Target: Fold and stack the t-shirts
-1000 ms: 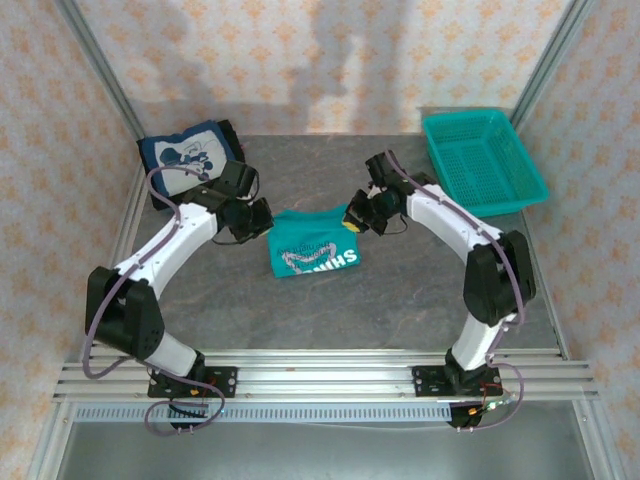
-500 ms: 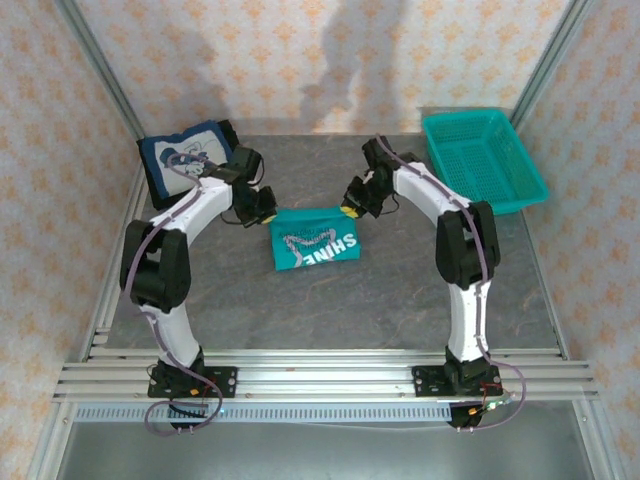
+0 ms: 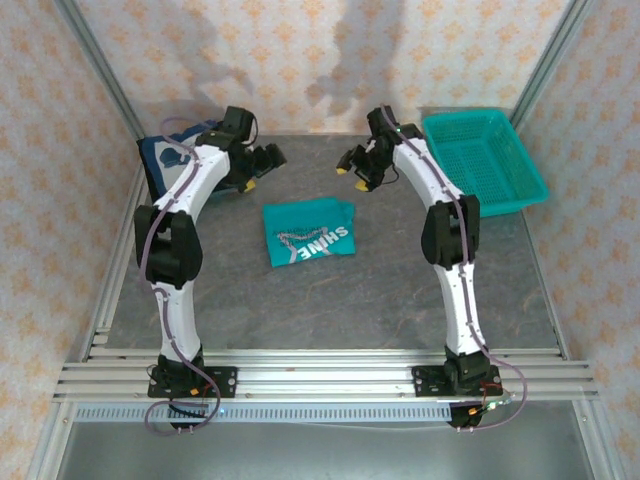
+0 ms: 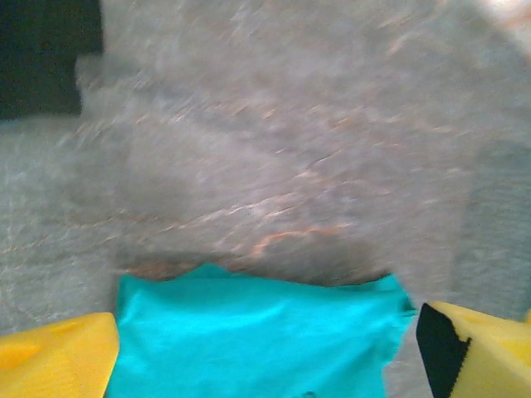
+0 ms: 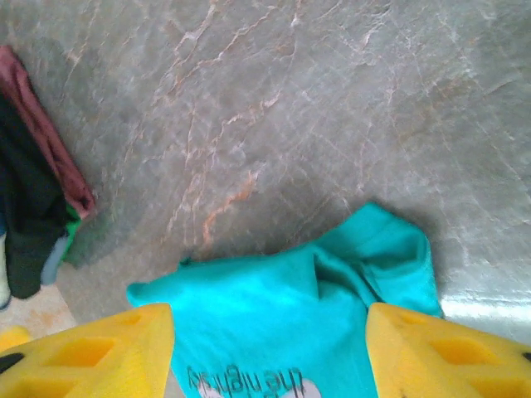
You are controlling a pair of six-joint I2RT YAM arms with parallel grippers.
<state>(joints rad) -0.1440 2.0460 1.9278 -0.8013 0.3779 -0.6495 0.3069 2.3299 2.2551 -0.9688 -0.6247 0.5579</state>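
Teal shirt (image 3: 308,232) lies folded on the grey table (image 3: 400,290), letters up. My left claw (image 3: 262,165) and my right claw (image 3: 352,172) hang over the table just past its far edge, both wide open and empty.

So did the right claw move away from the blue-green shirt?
Yes. The right gripper left the corner of the teal shirt and moved farther back, from about level with the near edge of the basket to beside its middle.

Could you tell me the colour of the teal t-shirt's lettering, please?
White lettering on the teal t-shirt; top external view shows it best.
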